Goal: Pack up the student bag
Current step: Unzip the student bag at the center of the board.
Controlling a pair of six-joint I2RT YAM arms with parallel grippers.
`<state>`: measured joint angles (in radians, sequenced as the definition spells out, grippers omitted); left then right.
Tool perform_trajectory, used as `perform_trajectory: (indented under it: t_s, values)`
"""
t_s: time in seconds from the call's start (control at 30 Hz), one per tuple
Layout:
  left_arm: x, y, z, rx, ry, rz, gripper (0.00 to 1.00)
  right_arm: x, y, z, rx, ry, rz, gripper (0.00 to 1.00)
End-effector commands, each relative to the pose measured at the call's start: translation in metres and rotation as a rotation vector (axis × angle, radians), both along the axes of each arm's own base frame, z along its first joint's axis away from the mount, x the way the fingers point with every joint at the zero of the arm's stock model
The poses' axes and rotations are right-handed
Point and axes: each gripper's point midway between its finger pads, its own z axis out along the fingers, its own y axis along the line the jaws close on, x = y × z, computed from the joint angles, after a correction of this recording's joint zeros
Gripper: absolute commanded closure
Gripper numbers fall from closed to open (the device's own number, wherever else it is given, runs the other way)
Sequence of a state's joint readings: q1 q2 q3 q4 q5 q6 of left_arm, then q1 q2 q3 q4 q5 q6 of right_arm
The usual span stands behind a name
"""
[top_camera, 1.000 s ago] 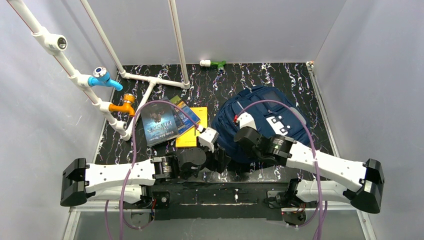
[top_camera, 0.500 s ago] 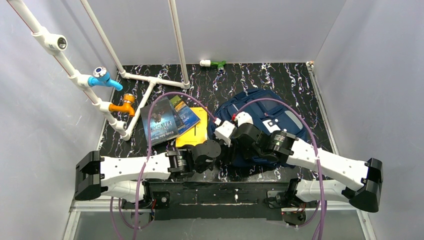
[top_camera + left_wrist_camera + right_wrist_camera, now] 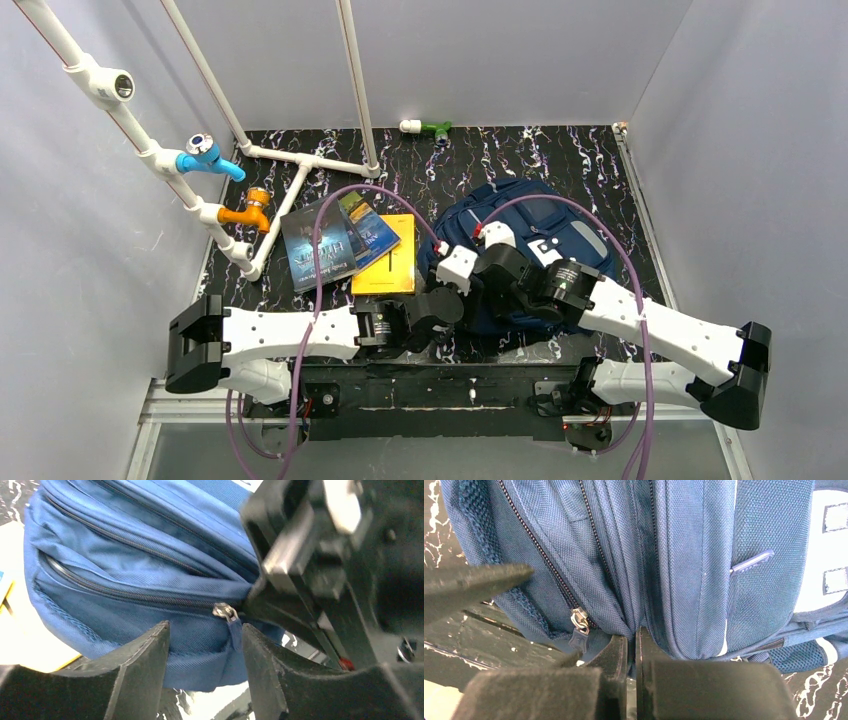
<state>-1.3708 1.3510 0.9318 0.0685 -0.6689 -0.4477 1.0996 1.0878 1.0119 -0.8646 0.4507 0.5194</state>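
The navy student bag (image 3: 545, 215) lies on the black marbled table, right of centre. Both grippers are at its near left edge. My left gripper (image 3: 205, 630) is open around the bag's lower seam. A metal zip pull (image 3: 225, 612) with a blue fabric tab hangs just inside its right finger (image 3: 265, 670). My right gripper (image 3: 634, 635) is shut on a fold of bag fabric between two zip lines, just right of that zip pull (image 3: 580, 620). In the top view the left gripper (image 3: 455, 300) and right gripper (image 3: 492, 298) sit side by side, their fingertips hidden under the wrists.
A dark-covered book (image 3: 318, 248), a blue book (image 3: 372, 232) and a yellow book (image 3: 388, 258) lie overlapping left of the bag. A white pipe frame with a blue tap (image 3: 208, 155) and an orange tap (image 3: 248, 210) stands at left. A green and white fitting (image 3: 426, 127) lies at the back.
My left arm has reached right and forward until its gripper is at the bag's near left corner. My right wrist has risen a little and stays on the bag.
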Motion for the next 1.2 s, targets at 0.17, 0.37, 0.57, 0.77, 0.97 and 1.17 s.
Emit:
perform_trajectory:
  t_s: [0.17, 0.37, 0.57, 0.77, 0.97, 1.17]
  values:
    - [-0.029, -0.010, 0.014, -0.107, 0.088, -0.114, 0.28, 0.031, 0.023, 0.037, 0.243, -0.028, -0.101, 0.99]
    - [-0.005, 0.000, 0.002, 0.008, 0.039, 0.036, 0.46, 0.028, 0.031, 0.042, 0.287, 0.022, -0.133, 0.99]
    - [0.005, -0.010, -0.001, 0.071, -0.009, 0.059, 0.58, 0.026, 0.033, 0.051, 0.328, 0.026, -0.139, 0.99]
    - [0.008, -0.014, -0.004, 0.093, -0.004, 0.086, 0.59, 0.025, 0.035, 0.052, 0.334, 0.034, -0.133, 0.99]
    - [0.014, -0.014, -0.012, 0.152, -0.009, 0.110, 0.74, 0.025, 0.033, 0.051, 0.334, 0.028, -0.138, 0.99]
    - [0.008, -0.023, -0.011, 0.142, 0.036, 0.018, 0.92, 0.025, 0.027, 0.046, 0.294, 0.008, -0.107, 0.99]
